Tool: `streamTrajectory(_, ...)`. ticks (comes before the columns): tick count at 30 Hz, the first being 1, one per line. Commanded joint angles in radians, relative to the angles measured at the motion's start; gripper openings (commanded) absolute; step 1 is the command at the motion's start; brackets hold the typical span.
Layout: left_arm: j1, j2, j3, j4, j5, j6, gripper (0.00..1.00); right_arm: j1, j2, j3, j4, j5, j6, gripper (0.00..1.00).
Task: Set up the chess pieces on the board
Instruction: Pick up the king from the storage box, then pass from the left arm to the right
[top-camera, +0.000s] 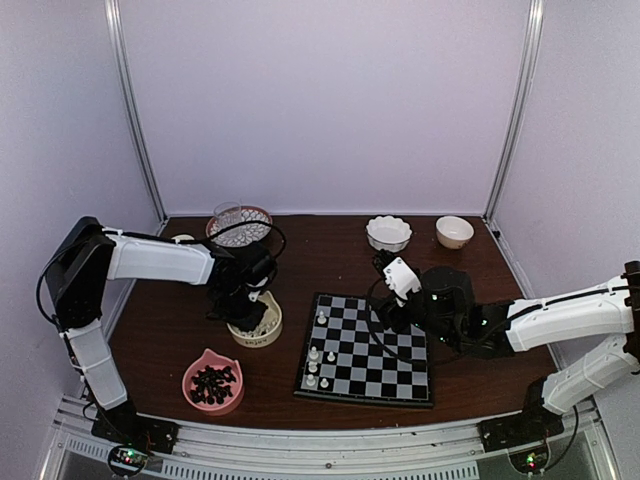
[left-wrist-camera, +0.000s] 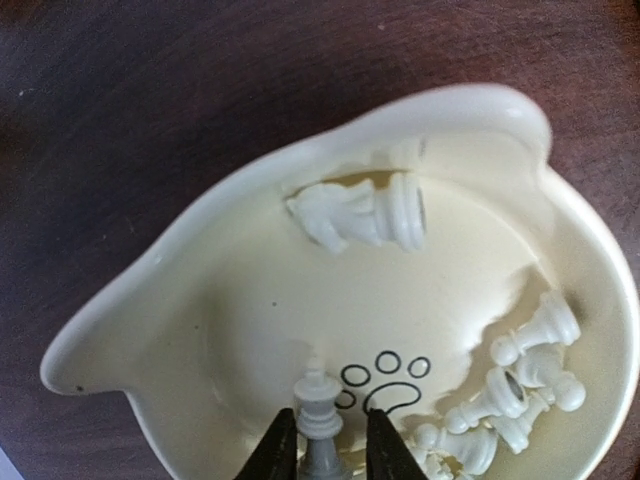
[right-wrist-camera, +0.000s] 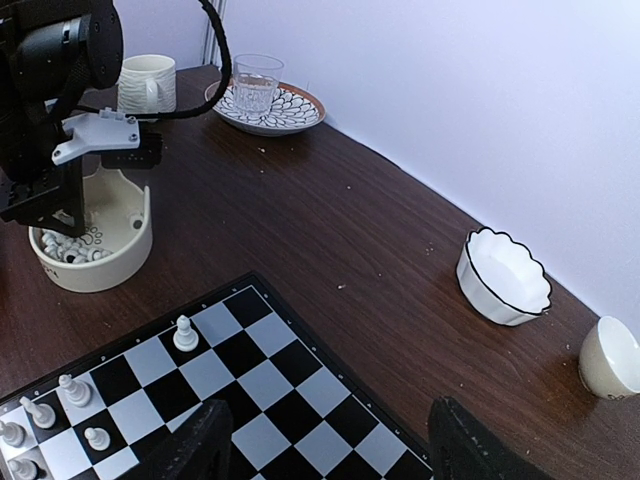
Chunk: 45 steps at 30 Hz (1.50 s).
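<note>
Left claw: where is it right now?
Left claw sits left in the top view, down inside the cream bowl just left of the board; its wrist view shows a white piece between its fingers.

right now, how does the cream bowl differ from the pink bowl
The cream bowl holds white chess pieces; the pink bowl holds dark pieces. The left tool reaches into the cream bowl; the pink bowl has no tool above it. Both sit left of the board.
</note>
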Motion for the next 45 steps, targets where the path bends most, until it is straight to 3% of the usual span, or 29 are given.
streamTrajectory(1,0.009,0.017,-0.017,0.037,0.137,-0.005,0.23,0.004,-0.030,-0.008,-0.002,0.017,-0.002,0.70)
streamTrajectory(7,0.009,-0.003,-0.034,0.099,0.138,0.020,0.09,0.004,-0.037,-0.013,0.001,0.019,-0.003,0.70)
streamTrajectory(15,0.007,-0.093,-0.079,0.179,0.086,0.068,0.01,0.003,-0.036,-0.012,0.001,0.017,0.000,0.71)
streamTrajectory(24,0.005,-0.370,-0.307,0.470,0.195,0.105,0.01,0.003,-0.018,0.006,-0.011,-0.029,0.016,0.70)
streamTrajectory(27,0.001,-0.443,-0.362,0.544,0.292,0.126,0.02,0.004,-0.009,0.024,-0.035,-0.060,0.030,0.70)
streamTrajectory(32,-0.021,-0.520,-0.463,0.753,0.474,0.165,0.01,0.003,0.000,0.044,-0.048,-0.204,0.053,0.70)
streamTrajectory(38,-0.089,-0.519,-0.503,0.878,0.622,0.233,0.01,0.005,0.023,0.068,-0.045,-0.442,0.079,0.69)
streamTrajectory(45,-0.164,-0.473,-0.475,0.893,0.749,0.300,0.00,0.004,0.036,0.076,-0.028,-0.678,0.075,0.64)
